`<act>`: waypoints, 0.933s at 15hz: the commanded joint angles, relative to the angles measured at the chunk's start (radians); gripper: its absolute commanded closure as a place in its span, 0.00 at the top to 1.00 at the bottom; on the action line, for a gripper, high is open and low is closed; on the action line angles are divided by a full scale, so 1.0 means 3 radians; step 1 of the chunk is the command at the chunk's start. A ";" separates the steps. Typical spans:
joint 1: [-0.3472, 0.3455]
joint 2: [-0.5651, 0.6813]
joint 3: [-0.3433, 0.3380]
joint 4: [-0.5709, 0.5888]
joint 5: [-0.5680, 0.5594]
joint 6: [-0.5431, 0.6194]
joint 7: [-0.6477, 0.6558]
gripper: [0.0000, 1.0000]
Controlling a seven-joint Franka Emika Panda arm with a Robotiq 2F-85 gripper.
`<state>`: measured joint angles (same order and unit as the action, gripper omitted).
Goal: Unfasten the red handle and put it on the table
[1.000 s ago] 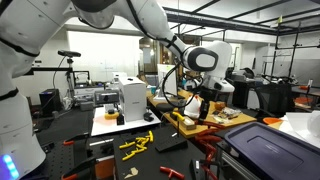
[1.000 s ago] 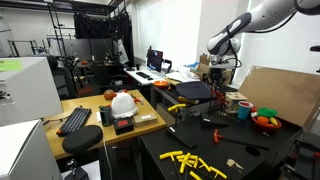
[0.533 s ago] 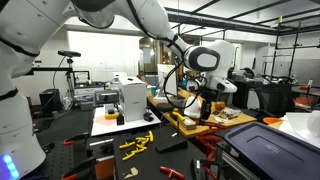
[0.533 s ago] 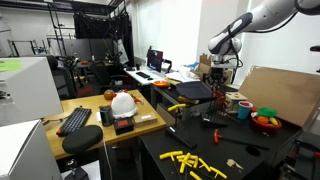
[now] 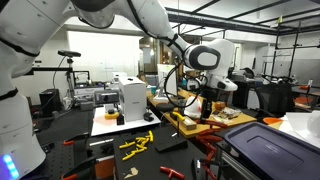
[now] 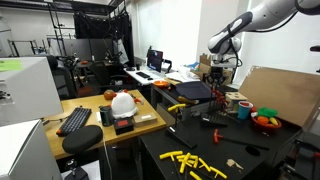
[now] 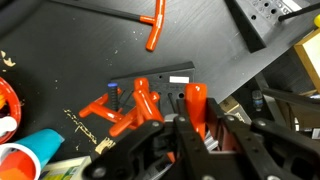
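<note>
Wrist view, left to right: group of spare red handles (image 7: 125, 110) stood in black holder (image 7: 178, 75). Orange T-handle tool (image 7: 153, 28) lay apart from them, farther up black table (image 7: 60, 45). Red handle (image 7: 196, 100) stood at holder's right part, not on bare table. Gripper (image 7: 197, 130) pinched it, one finger pressed on each side. In both exterior views, gripper (image 5: 205, 110) (image 6: 219, 83) pointed down, low over cluttered bench.

Hardly anything changed within the second. The white arm's black two-finger gripper (image 7: 195, 138), at the red plastic-sleeved handle (image 7: 196, 104), showed at most a faint shift, too small to give a direction.
</note>
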<state>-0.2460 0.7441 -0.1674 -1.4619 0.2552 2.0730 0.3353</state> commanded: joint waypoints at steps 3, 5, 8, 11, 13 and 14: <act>0.0016 -0.0181 0.0015 -0.0014 -0.0019 -0.0126 -0.0028 0.06; 0.0028 -0.0208 0.0012 -0.0032 -0.0026 -0.0117 -0.0022 0.06; 0.0056 -0.0284 -0.0002 -0.0089 -0.0049 -0.0088 0.0001 0.06; 0.0078 -0.0367 -0.0010 -0.0128 -0.0073 -0.0075 0.0019 0.06; 0.0107 -0.0425 -0.0015 -0.0175 -0.0097 -0.0067 0.0020 0.06; 0.0123 -0.0443 -0.0014 -0.0194 -0.0116 -0.0070 0.0012 0.06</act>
<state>-0.2268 0.6795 -0.1674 -1.4636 0.2431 2.0703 0.3356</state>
